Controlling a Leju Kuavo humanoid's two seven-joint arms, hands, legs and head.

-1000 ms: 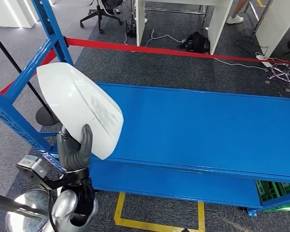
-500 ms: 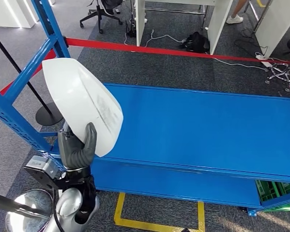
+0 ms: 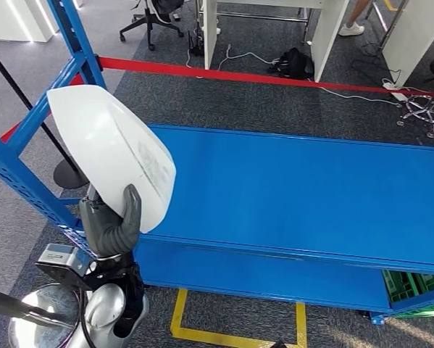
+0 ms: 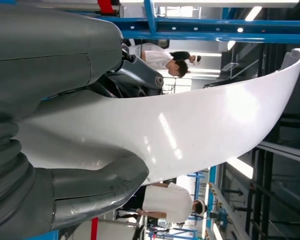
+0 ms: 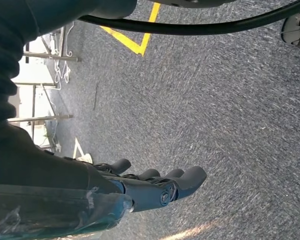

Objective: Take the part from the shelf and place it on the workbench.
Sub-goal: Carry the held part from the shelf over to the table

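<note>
The head camera looked down on the blue shelf [image 3: 291, 196]; the left wrist camera sat close behind the white part [image 3: 108, 152], shared with it; the right wrist camera faced carpet [image 5: 235, 125].

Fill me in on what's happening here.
The left robot hand holds a large white curved part up above the near left end of the blue shelf surface. The part is not set down anywhere yet. The right robot hand hangs over the grey carpet, holding nothing.
</note>
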